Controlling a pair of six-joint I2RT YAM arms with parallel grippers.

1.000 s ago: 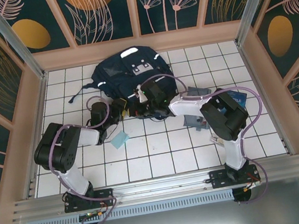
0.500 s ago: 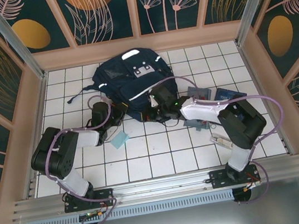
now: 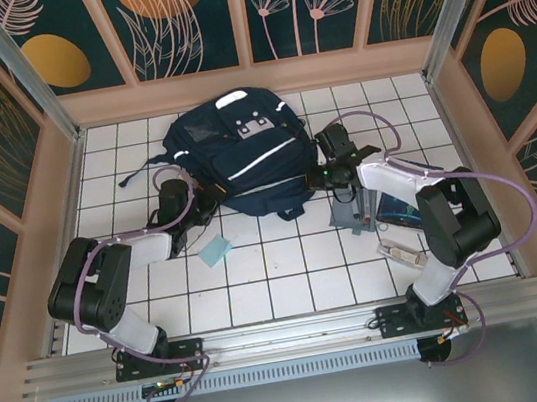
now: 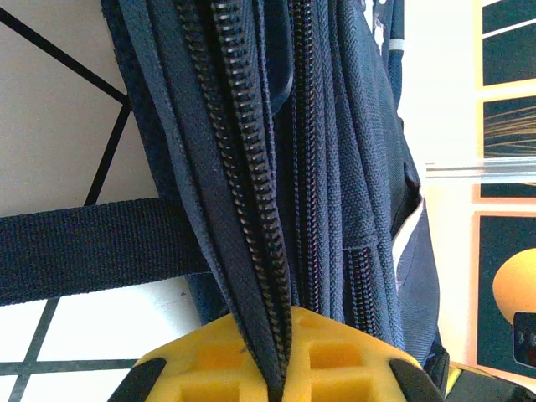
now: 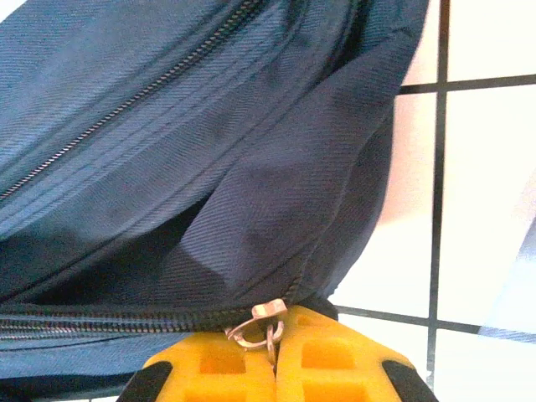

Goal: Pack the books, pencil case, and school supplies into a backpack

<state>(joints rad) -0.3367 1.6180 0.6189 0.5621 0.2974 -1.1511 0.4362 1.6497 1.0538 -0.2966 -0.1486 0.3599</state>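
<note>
Our left tool clamps the backpack by its zipper seam, likely as an anchor, while our right tool pinches the zipper pull to drag it.

Left arm, right arm: black joints, white links, purple cables; yellow fingers.

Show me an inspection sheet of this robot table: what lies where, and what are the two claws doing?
Surface: white tiled table, dark grout lines.
Job's things: navy backpack at the back; pencil case with pens to its right; light-blue piece and beige oblong piece loose on the tiles.
Clutter: dark flat item beside the pencil case, maybe a book.
Grippers: left gripper shut on the backpack's zipper edge; right gripper shut on its zipper pull.
Cables: purple cables loop along both arms.
Surroundings: painted wall panels on three sides.
</note>
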